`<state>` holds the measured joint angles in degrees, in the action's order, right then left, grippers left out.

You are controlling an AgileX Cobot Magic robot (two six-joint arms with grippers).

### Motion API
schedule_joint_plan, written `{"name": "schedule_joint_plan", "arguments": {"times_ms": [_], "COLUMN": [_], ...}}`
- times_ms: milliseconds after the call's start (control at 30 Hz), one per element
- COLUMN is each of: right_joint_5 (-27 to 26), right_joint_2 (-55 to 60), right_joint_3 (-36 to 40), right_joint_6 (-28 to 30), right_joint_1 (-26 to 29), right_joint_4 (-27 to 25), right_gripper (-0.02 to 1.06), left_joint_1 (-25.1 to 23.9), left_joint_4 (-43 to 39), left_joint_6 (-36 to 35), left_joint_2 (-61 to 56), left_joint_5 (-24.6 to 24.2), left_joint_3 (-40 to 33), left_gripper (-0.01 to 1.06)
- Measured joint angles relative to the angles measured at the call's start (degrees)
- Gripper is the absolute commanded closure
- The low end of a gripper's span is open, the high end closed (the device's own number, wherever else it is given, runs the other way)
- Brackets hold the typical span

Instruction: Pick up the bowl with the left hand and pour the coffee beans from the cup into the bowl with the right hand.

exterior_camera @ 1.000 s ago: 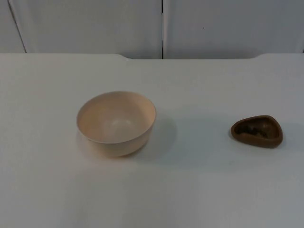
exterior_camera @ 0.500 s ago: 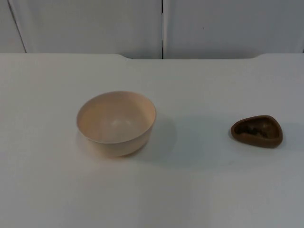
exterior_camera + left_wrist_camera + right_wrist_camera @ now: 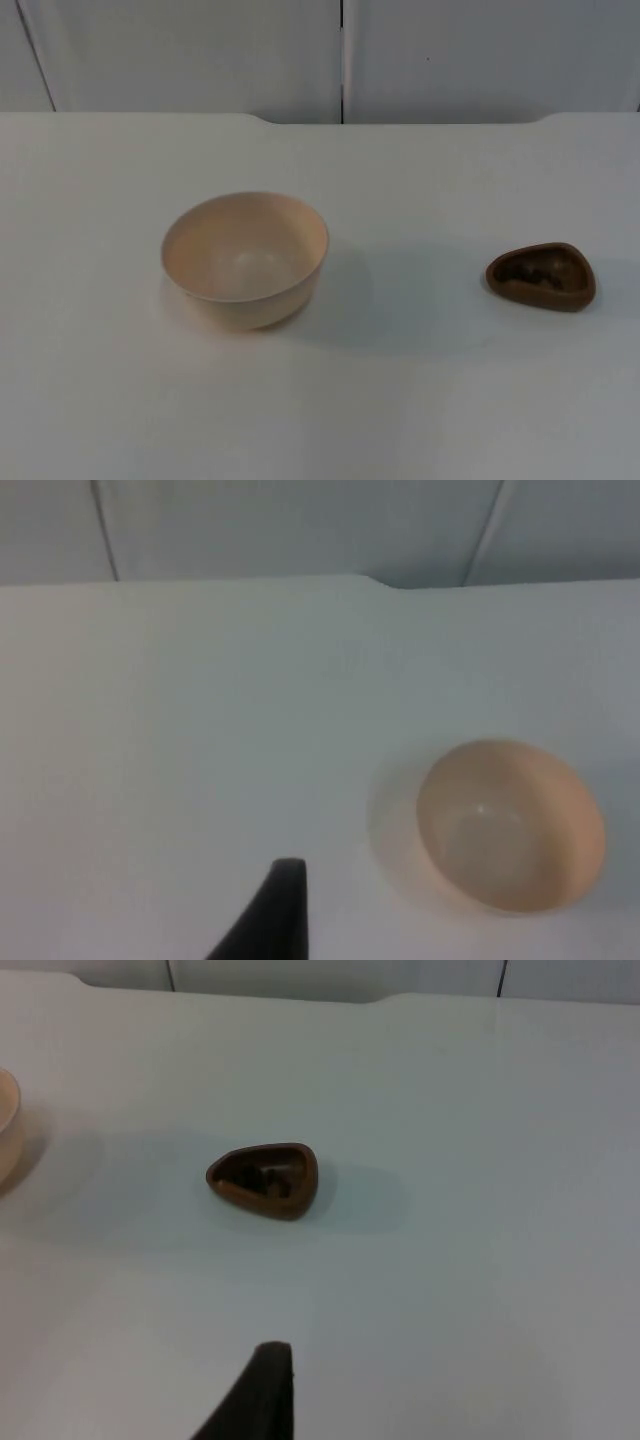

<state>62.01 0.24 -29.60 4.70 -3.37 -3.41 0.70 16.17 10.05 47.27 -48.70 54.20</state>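
While the bowl (image 3: 245, 260) sits upright on the worktop (image 3: 420, 400), well apart from the bean cup (image 3: 541, 277), pinch its rim: rigid, smooth, likely slippery. Left end effector (image 3: 280, 905) and right end effector (image 3: 262, 1385) hang back; you can't tell either one's spread.

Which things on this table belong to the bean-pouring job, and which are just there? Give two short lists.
Belongs to the job:
- beige bowl, empty, upright on the table
- brown cup with dark coffee beans inside, standing apart from the bowl

Just there:
- white table
- grey partition wall
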Motion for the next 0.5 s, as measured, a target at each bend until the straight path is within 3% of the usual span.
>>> {"name": "schedule_joint_plan", "arguments": {"times_ms": [233, 500], "right_joint_5": [0.0, 0.0], "right_joint_2": [0.0, 0.0], "right_joint_3": [0.0, 0.0], "right_joint_6": [0.0, -0.12], "right_joint_1": [0.0, 0.0], "right_joint_4": [0.0, 0.0], "right_gripper": [-0.01, -0.01], "left_joint_1": [0.0, 0.0], "left_joint_4": [8.95, 13.49], "left_joint_6": [6.9, 10.95], "left_joint_2": [5.51, 10.4], "left_joint_5": [0.23, 0.26], "left_joint_3": [0.0, 0.0], "left_gripper": [0.0, 0.0]}}
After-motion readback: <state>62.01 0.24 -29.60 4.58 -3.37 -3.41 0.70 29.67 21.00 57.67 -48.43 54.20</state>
